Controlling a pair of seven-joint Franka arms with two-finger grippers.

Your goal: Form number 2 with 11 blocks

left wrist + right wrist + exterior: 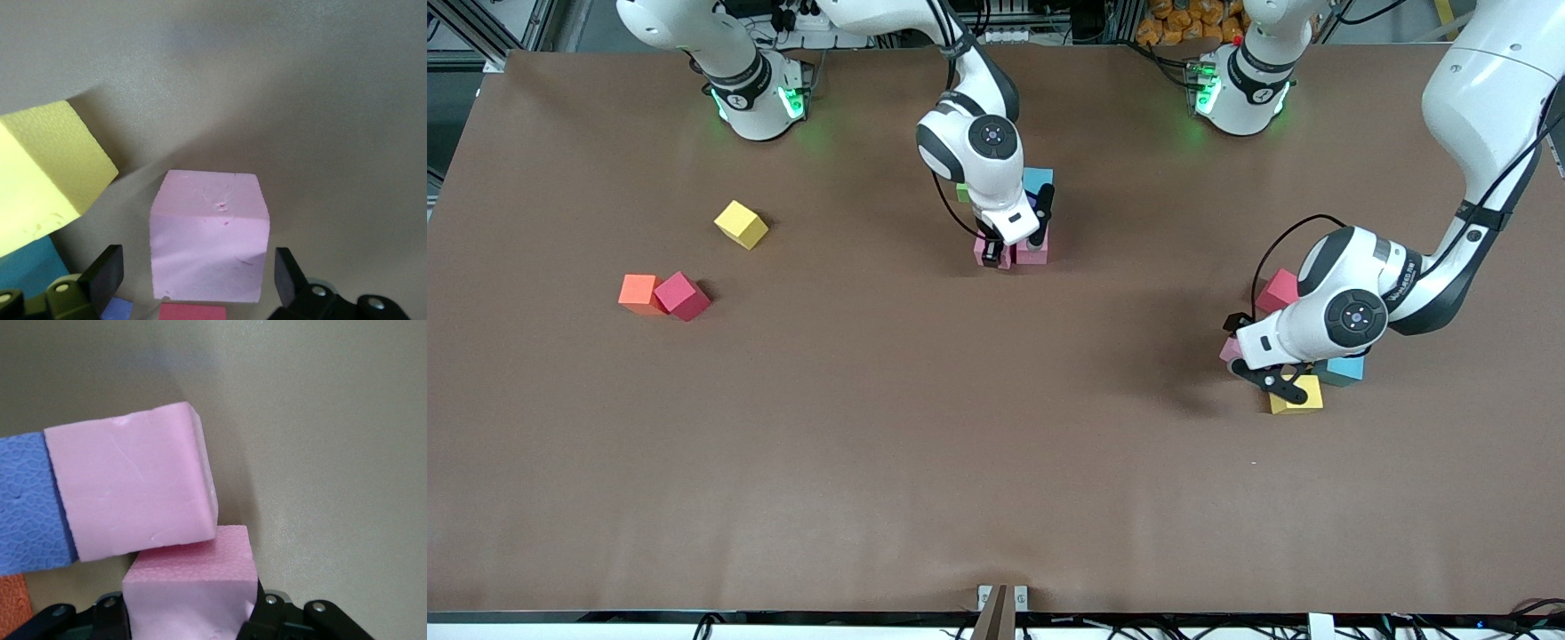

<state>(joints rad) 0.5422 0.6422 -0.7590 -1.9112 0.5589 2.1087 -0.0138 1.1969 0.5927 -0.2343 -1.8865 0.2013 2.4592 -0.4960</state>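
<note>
The right end effector [1014, 251] is down at the block cluster in the middle of the tabletop [996, 462], toward the robot bases. Its fingers are clamped on a pink block [190, 597], which sits touching a second pink block [133, 490]. In the right wrist view, a purple block [27, 503] adjoins the second pink block, and an orange block [13, 603] shows at the frame edge. In the front view, a light blue block [1039, 180] and a green block [962, 191] of the same cluster are partly hidden by the arm.

The left end effector [1254, 351] is low at the left arm's end of the tabletop, fingers spread apart on either side of a pale pink block [208, 237] without touching it. Just beside it lie a yellow block [1303, 396], a teal block [1347, 369] and a red block [1279, 289].

Toward the right arm's end, 3 loose blocks lie well apart from the cluster: a yellow cube [741, 224], and an orange cube [639, 293] touching a red cube [682, 296].
</note>
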